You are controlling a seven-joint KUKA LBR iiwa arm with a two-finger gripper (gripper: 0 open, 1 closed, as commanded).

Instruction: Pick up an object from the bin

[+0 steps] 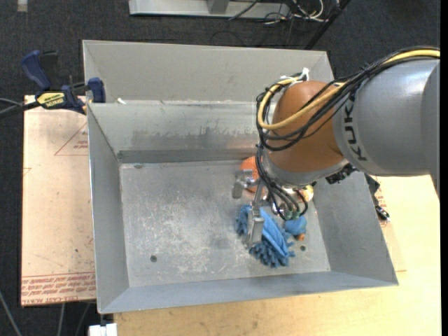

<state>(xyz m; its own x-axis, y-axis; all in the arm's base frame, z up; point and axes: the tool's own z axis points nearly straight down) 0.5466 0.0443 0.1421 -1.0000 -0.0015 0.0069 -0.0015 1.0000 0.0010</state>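
Camera view: jaws low over blue fringed thing [273,242], their state indiscernible.

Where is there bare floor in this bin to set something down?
The left half of the bin floor is bare, bordered by the left wall, back wall and front wall. It is crowded right of centre: the claw is over a blue frilly thing, with an orange thing behind it.

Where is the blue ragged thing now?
The blue ragged thing lies right of centre on the bin floor, near the view's lower wall, under the claw, beside a small teal thing.
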